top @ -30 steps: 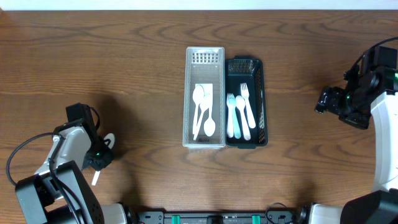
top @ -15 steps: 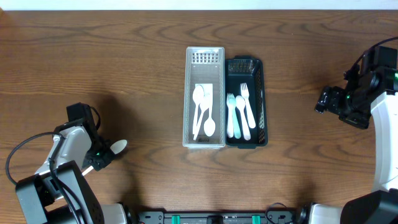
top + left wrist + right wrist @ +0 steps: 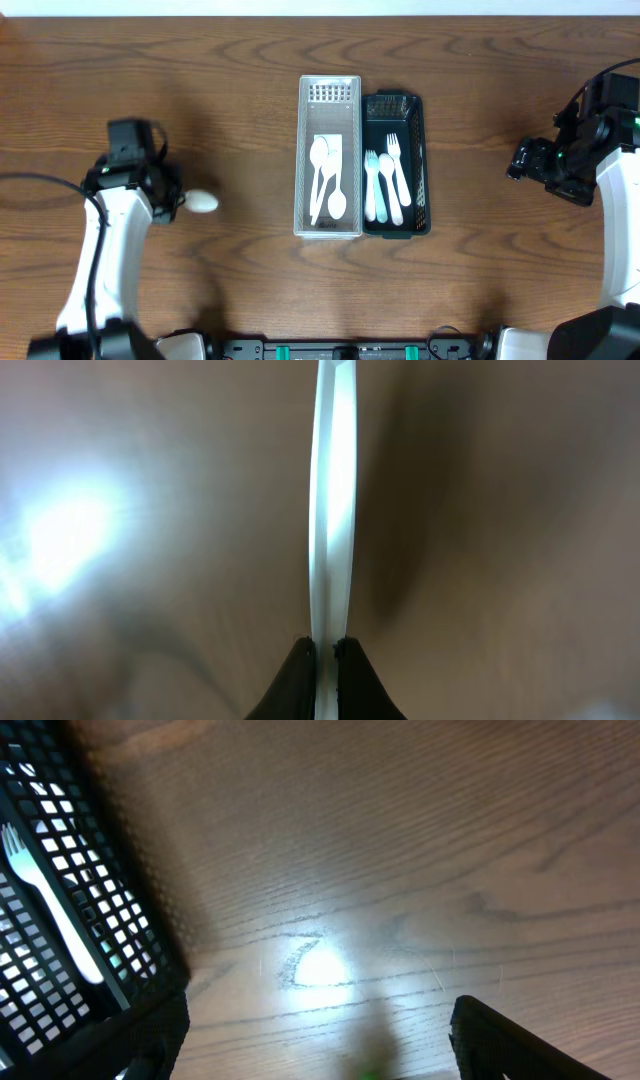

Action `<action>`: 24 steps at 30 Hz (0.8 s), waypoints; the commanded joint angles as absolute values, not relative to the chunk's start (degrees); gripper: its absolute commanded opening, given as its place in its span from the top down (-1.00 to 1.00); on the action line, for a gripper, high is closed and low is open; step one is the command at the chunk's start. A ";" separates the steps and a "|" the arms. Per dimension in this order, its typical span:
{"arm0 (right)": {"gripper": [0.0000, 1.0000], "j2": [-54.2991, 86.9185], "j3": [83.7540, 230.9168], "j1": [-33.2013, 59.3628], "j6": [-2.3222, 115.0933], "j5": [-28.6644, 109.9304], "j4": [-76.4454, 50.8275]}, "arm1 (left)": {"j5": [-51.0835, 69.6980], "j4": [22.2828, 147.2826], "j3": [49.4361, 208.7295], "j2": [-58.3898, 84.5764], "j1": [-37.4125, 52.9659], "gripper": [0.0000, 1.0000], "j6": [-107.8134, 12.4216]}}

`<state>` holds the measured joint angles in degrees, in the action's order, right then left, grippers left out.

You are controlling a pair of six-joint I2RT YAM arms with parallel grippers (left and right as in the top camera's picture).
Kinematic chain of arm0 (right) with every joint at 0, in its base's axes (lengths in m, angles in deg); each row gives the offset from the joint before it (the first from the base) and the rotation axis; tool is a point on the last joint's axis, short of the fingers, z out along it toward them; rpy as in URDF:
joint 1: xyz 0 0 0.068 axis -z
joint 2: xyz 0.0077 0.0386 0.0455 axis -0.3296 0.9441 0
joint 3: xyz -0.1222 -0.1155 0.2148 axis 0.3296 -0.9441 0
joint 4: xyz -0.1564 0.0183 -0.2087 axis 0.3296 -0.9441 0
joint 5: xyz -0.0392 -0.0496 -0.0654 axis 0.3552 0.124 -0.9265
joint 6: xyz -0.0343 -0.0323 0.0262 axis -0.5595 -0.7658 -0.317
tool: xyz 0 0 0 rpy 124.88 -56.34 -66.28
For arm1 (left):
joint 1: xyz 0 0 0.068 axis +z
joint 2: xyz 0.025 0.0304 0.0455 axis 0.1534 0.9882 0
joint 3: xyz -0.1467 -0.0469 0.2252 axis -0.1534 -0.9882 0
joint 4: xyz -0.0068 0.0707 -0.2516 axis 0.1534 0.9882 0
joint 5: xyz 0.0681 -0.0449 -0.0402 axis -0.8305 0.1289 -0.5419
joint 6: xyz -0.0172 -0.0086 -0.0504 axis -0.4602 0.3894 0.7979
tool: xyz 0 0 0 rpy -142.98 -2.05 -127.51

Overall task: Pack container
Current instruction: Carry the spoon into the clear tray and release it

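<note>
Left end effector point(image 3: 172, 204), mid-left of the overhead view, is clenched on the white spoon point(image 3: 203, 202), bowl pointing twd the centre. It looks lifted off the tabletop point(image 3: 230, 100), tho I can't be sure. Left wrist view: fingertips point(image 3: 296, 668) pinch the handle edge-on at bottom centre, spoon running straight up the frame, wood blurred behind. Step in hand, as I read it: carry it to the clear bin point(image 3: 330, 105) at centre, where the packed spoons point(image 3: 325, 180) lie. Forks point(image 3: 390, 175) sit in the black basket point(image 3: 392, 108) touching the bin's right side, so sorting matters, i.e. clear bin, not basket. To do it well: the pinch is thin & near the spoon's middle, so the spoon could swivel; move smooth, no jerks. Bowl leads, so pass it over the bin's left wall w/ clearance, then turn the handle along the bin's long axis (top-to-bottom in frame) like the others. Go low, just above the packed ones, before letting go; a drop from height risks a bounce-out. Right end effector point(image 3: 520, 160) at far right is released, fingers apart in its wrist view w/ the basket at that frame's left. It's well apart from the bins, so prob. no conflict w/ the path.
</note>
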<state>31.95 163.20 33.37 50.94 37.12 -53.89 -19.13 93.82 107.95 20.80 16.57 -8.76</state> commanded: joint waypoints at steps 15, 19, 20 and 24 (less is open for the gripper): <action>-0.74 32.01 163.09 33.42 50.11 37.58 -49.82 | -19.41 88.16 129.13 24.34 -20.52 0.88 -64.41; -0.74 32.01 163.09 33.42 50.11 37.58 -49.85 | -19.39 87.29 129.13 30.90 -23.88 0.89 -64.21; -0.75 32.01 163.09 33.42 50.11 37.58 -49.85 | -19.39 87.13 129.13 32.40 -24.47 0.89 -64.21; -0.75 32.01 163.09 33.42 50.11 37.58 -49.87 | -19.39 86.70 129.13 38.55 -25.94 0.88 -64.19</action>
